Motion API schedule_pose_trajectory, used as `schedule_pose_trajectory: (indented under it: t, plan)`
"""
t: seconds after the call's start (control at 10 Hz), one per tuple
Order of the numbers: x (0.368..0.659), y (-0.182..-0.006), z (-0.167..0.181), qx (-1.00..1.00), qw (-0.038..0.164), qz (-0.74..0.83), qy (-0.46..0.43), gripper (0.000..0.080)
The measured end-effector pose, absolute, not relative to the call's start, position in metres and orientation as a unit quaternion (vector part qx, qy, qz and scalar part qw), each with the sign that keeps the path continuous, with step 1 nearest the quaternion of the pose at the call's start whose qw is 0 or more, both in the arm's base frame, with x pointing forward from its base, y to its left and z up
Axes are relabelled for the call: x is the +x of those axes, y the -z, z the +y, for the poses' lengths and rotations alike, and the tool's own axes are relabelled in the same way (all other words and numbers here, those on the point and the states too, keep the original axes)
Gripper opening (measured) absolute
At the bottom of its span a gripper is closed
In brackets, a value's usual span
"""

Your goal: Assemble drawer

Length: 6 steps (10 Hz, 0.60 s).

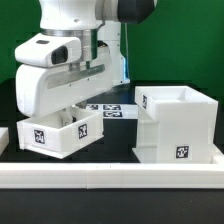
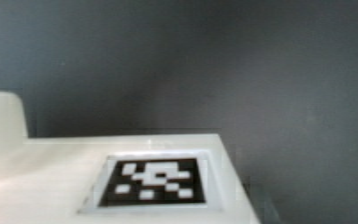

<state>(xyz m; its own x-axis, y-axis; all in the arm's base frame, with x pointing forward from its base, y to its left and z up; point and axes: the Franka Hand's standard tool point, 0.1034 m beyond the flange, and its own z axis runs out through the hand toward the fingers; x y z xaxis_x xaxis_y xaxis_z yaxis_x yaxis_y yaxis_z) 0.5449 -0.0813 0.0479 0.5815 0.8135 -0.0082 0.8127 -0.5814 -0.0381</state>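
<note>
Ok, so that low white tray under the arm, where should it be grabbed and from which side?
Pinch one thin upright side wall of the tray, coming straight down from above. It is already held that way, just off the table, open top up, so a wall's rim is exposed with room for a finger on each face. The whole width looks too broad to span. The end effector hangs right over it.

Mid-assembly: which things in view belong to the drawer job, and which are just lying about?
Part of the job:
- tall casing
- low tray, directly under the gripper

Just lying about:
- long white rail along the front
- marker board behind the tray
</note>
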Motion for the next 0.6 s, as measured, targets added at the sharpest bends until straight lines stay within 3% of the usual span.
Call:
schedule_pose_trajectory:
  t: [0.3,0.6]
  plan:
    - [0.5441,-0.0467,-0.0823,-0.802,-0.005,-0.597,-0.027,0.0042]
    - [0.5427,-0.0455,-0.0846,-0.764,-0.006,-0.645,-0.032,0.0042]
